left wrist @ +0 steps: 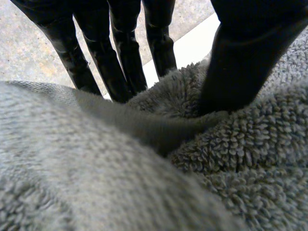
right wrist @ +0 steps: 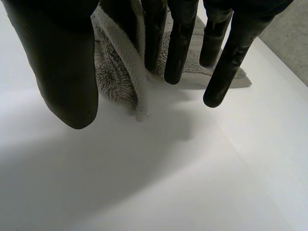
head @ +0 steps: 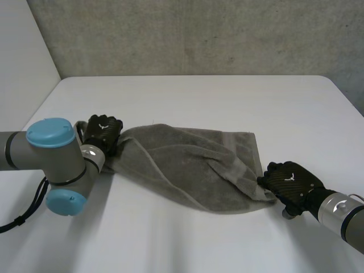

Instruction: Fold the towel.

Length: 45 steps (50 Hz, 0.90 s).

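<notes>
A grey terry towel lies bunched and stretched across the white table between my two hands. My left hand is at the towel's left end. In the left wrist view a ridge of the towel sits pinched between the thumb and the straight fingers behind it. My right hand is at the towel's near right corner. In the right wrist view the hemmed edge of the towel runs up between the thumb and the fingers, and the corner tip hangs down to the table.
The white table stretches bare behind the towel up to a grey wall. Bare tabletop lies under my right hand. The left arm's blue-capped elbow stands near the table's left edge.
</notes>
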Tool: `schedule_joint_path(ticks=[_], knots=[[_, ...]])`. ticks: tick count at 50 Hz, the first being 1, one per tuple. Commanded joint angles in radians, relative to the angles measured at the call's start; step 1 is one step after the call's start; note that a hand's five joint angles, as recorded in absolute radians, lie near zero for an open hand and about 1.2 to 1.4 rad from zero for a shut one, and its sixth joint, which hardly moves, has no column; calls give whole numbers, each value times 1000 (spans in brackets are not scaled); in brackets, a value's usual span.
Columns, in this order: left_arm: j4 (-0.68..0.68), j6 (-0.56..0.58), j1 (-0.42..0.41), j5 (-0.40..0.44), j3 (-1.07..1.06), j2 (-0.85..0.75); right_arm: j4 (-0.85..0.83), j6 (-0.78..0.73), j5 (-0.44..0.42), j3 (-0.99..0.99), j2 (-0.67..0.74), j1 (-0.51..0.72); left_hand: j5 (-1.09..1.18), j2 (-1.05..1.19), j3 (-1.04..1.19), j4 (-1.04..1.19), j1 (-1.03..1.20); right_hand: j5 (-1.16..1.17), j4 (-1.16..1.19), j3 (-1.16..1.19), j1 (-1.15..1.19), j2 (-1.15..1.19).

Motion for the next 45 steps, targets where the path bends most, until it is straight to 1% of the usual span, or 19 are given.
schedule_joint_path(ticks=[1, 3, 4, 9, 10, 11, 13, 14, 15, 16, 19, 21, 26, 33, 36, 38, 39, 41, 45], knots=[[-1, 4, 6, -18, -8, 20, -1, 6, -2, 0, -2, 1, 181, 155, 164, 156, 165, -1, -14, 407, -6, -4], [-1, 4, 7, -32, -11, 28, -1, 6, -2, 0, -2, 3, 195, 170, 178, 171, 180, -1, -14, 407, -6, -4], [-7, 4, 9, -53, -12, 41, -1, 6, -2, 1, -3, 3, 195, 170, 178, 171, 180, -1, -14, 407, -6, -4], [-13, 4, 16, -69, -26, 69, -1, 6, -12, 0, -6, 0, 242, 217, 225, 217, 227, -24, -38, 384, -29, -27], [-13, 4, 23, -71, -32, 77, 1, 3, -32, 1, -9, -2, 283, 258, 266, 258, 268, -45, -58, 363, -50, -48], [-13, 4, 23, -71, -32, 77, 1, 3, -32, 1, -9, -2, 284, 258, 266, 259, 268, -45, -58, 363, -50, -48], [-12, 3, 36, -71, -37, 91, 13, 0, -86, 6, -18, -18, 409, 384, 392, 384, 394, -63, -76, 345, -68, -65], [-12, 3, 36, -71, -37, 91, 13, 0, -86, 6, -18, -18, 410, 384, 393, 385, 394, -63, -76, 345, -68, -66], [-12, 3, 44, -71, -37, 94, 14, 0, -110, 9, -29, -26, 462, 437, 445, 437, 446, -63, -76, 345, -68, -66], [-12, 3, 55, -71, -37, 95, 17, 0, -133, 12, -40, -32, 465, 440, 448, 440, 450, -60, -73, 348, -65, -63], [-12, 0, 66, -71, -37, 100, 19, 1, -164, 20, -54, -41, 465, 440, 448, 440, 450, -36, -50, 372, -41, -39], [-13, -2, 81, -69, -37, 104, 19, 1, -167, 21, -54, -44, 465, 440, 448, 440, 450, -28, -41, 381, -33, -30], [-15, -7, 104, -69, -41, 115, 19, 12, -164, 21, -51, -41, 465, 440, 448, 440, 450, -13, -26, 395, -18, -16], [-13, -8, 108, -68, -61, 124, 16, 14, -160, 21, -17, -31, 465, 440, 448, 440, 450, -4, -17, 404, -9, -7], [-13, -8, 107, -68, -67, 126, 16, 18, -143, 21, -5, -31, 465, 440, 448, 440, 450, 14, 0, 422, 9, 11], [-13, -8, 107, -68, -70, 129, 11, 30, -108, 18, 12, -26, 465, 440, 448, 440, 450, 58, 44, 466, 53, 55], [-13, -8, 108, -68, -72, 131, 11, 30, -107, 18, 12, -26, 465, 440, 448, 440, 450, 58, 44, 466, 53, 55], [-13, -8, 108, -68, -74, 134, 8, 43, -62, 8, 29, -15, 465, 440, 448, 440, 450, 58, 44, 466, 53, 55], [-12, -8, 108, -68, -75, 134, 10, 47, -28, -3, 28, -21, 465, 440, 448, 440, 450, 58, 44, 466, 53, 55]])
